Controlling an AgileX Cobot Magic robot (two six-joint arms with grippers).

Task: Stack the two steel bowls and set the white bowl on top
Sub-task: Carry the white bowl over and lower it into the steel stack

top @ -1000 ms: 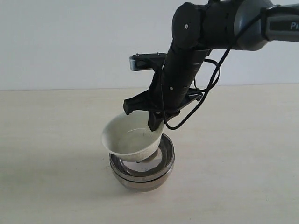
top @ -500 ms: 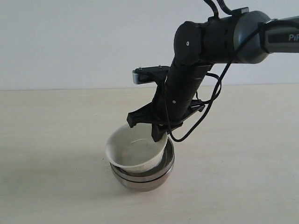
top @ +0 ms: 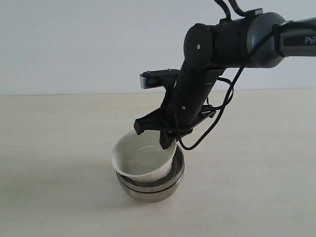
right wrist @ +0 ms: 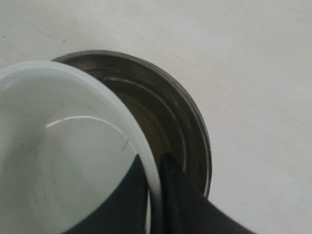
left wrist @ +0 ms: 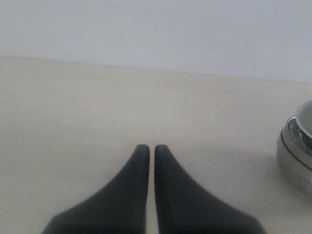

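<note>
The two steel bowls [top: 153, 187] sit nested on the table; their rims show as a double edge, also visible in the left wrist view [left wrist: 295, 151] and the right wrist view [right wrist: 185, 126]. The white bowl [top: 140, 158] sits tilted in the top steel bowl, leaning toward the left. My right gripper [top: 167, 142] is shut on the white bowl's rim [right wrist: 146, 151], one finger inside and one outside. My left gripper [left wrist: 147, 148] is shut on nothing, well above bare table to the side of the stack.
A plain cream table [top: 59, 148] runs back to a white wall [top: 74, 44]. The right arm's dark body and cables [top: 217, 89] hang over the stack.
The right gripper lowered the white bowl a little and to the right, into the steel bowls, between 1.0 s and 0.5 s ago. Nothing has moved since.
</note>
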